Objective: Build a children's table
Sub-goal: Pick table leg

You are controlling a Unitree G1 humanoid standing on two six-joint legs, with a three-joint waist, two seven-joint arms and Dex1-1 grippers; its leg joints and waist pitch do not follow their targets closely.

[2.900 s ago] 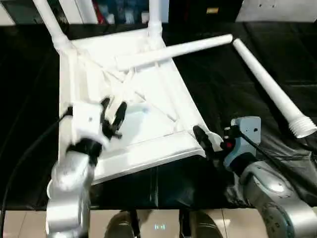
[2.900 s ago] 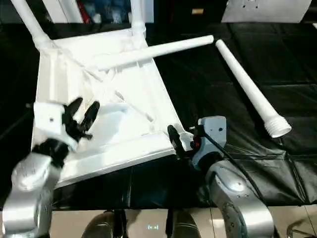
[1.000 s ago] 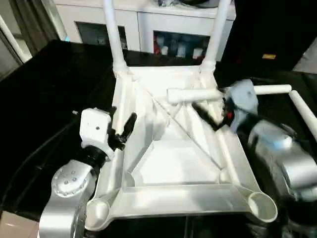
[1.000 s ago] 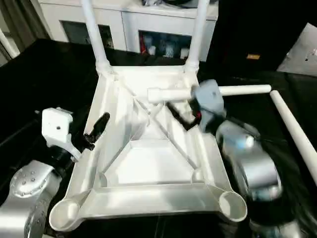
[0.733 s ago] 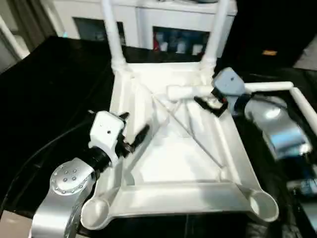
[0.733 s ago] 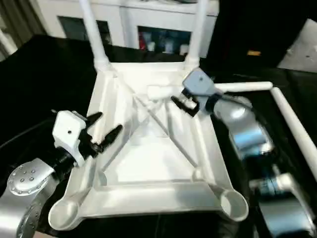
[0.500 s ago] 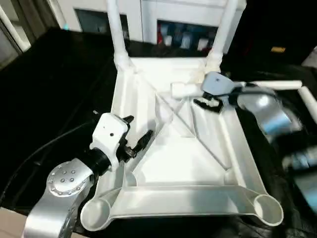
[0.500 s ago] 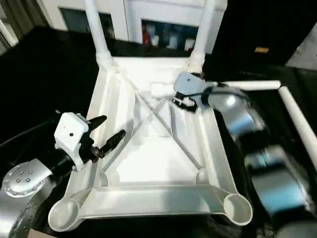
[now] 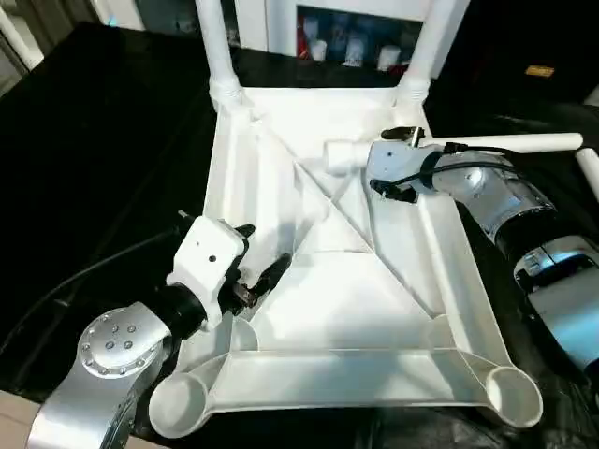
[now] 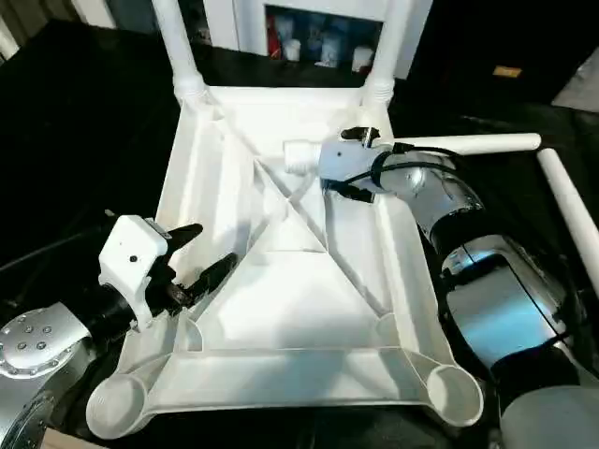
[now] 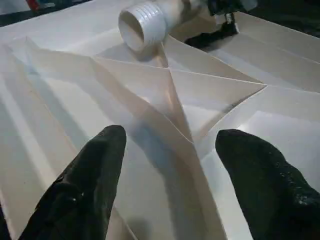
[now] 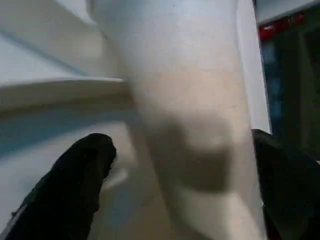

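Overhead, the upturned children's table [image 9: 346,281] lies on the black desk [image 9: 103,140]. A loose leg [image 9: 449,148] rests crosswise over its far ribs, between the wide-spread fingers of the right claw [image 9: 398,164]; the left claw [image 9: 257,253], also spread, hovers empty farther off.

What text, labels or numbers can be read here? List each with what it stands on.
None can be read.
The yellow tag on the dark panel behind the work table: too small and blurred.
The upturned children's table and its loose leg: no lettering visible.
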